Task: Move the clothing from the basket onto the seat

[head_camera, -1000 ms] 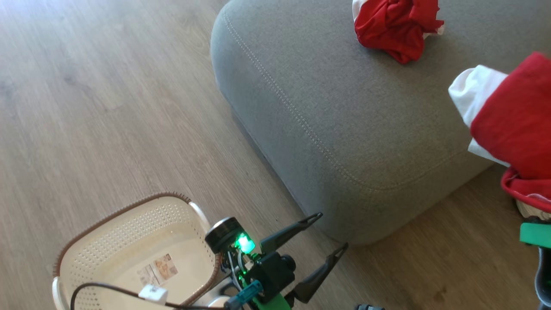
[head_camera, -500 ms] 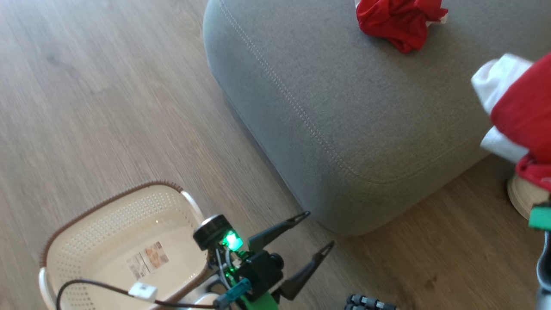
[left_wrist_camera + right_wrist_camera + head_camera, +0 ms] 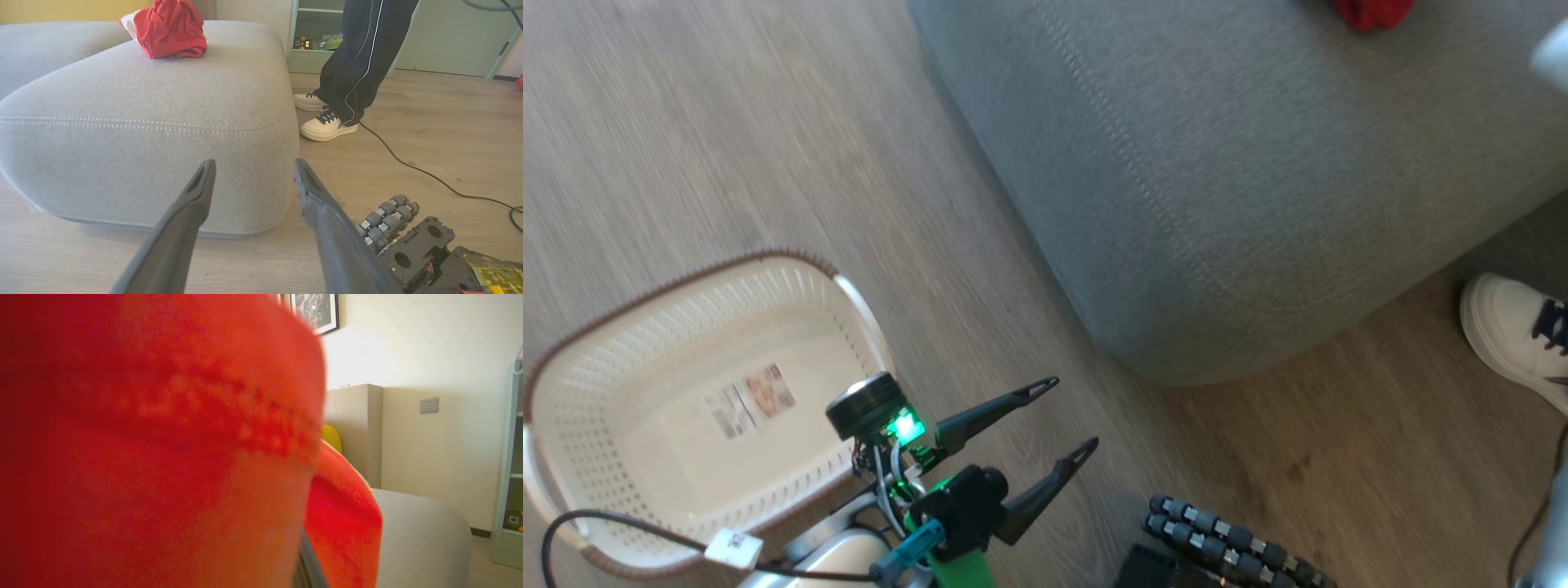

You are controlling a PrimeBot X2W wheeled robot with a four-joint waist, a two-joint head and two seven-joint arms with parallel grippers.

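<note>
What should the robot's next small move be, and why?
Probably carry the red garment draped before the right wrist camera over the seat and release it there. The basket shows nothing inside but its sticker, and another garment lies on the seat already.

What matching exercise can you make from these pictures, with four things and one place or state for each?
Things: 1 basket; 2 left gripper; 3 red garment; 4 white shoe.
States: A on the seat; B empty, on the floor; C open, holding nothing; D below a dark trouser leg.
Pairs: 1-B, 2-C, 3-A, 4-D.
</note>
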